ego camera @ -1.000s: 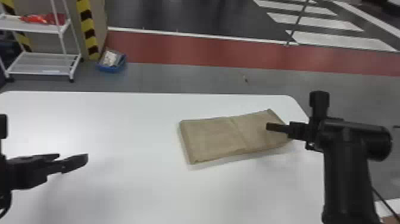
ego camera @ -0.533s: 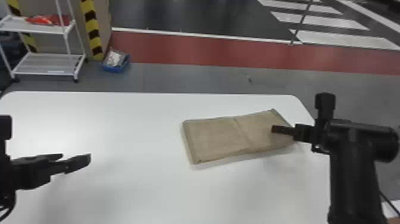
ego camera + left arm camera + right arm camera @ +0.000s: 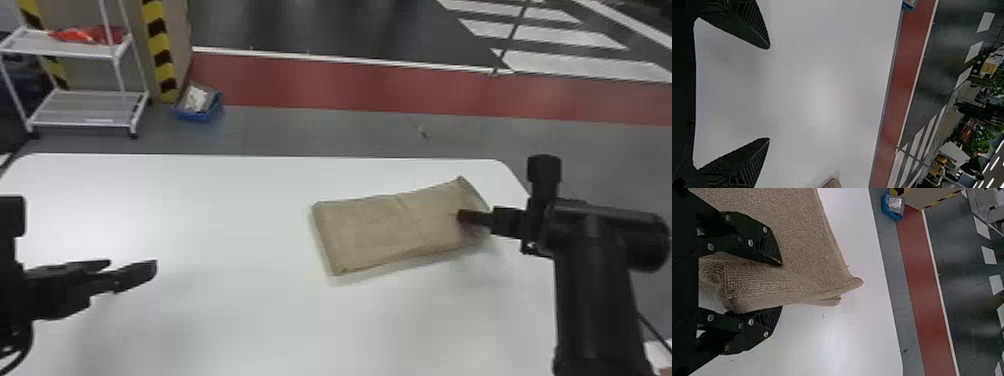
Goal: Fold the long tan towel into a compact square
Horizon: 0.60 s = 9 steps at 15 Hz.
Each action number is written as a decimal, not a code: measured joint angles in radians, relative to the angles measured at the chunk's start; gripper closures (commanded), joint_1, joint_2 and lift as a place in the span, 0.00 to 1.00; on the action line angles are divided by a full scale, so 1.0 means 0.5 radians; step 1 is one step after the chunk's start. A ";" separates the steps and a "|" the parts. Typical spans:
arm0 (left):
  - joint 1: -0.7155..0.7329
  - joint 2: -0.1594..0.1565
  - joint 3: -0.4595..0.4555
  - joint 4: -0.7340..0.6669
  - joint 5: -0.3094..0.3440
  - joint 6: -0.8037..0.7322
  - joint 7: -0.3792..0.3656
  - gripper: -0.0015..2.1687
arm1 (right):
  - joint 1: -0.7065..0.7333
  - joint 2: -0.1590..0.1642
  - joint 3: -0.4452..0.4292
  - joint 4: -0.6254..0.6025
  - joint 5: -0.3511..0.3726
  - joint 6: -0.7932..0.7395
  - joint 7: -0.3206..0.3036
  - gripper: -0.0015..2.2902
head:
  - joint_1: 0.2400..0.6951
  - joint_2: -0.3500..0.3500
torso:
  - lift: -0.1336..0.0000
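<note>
The tan towel point(image 3: 390, 227), folded into a flat rectangle, lies slightly slanted on the right half of the white table point(image 3: 225, 320). At its right short end is my right gripper point(image 3: 462, 216). In the right wrist view, thick bunched layers of the towel point(image 3: 793, 231) fill the space between the fingers of my right gripper point(image 3: 781, 286), closing on that end. Off to the towel's left, my left gripper point(image 3: 132, 266) hangs over the table with its fingers spread. The left wrist view has the left gripper point(image 3: 769, 93) open around nothing, with a towel corner point(image 3: 832, 183) farther away.
Beyond the table's far edge point(image 3: 260, 156) the floor holds a white wire cart point(image 3: 85, 120) and a blue bin point(image 3: 199, 116) beside a striped post. Bare tabletop lies between the left gripper and the towel, and along the front.
The head view's whole scene has shifted slightly to the right. Relative to the table, both arms and the towel look essentially unmoved.
</note>
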 measured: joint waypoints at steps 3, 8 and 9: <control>0.001 0.000 -0.005 0.000 0.000 0.000 0.000 0.02 | 0.022 0.013 -0.045 -0.046 -0.067 0.008 0.018 0.60 | 1.00 0.26 | 0.07; 0.001 0.002 -0.010 -0.009 -0.003 0.000 -0.001 0.02 | 0.087 0.017 -0.098 -0.366 -0.271 0.272 0.077 0.60 | 1.00 0.26 | 0.07; 0.001 0.002 -0.011 -0.011 -0.003 0.002 -0.001 0.02 | 0.092 0.018 -0.113 -0.456 -0.327 0.365 0.086 0.60 | 1.00 0.26 | 0.07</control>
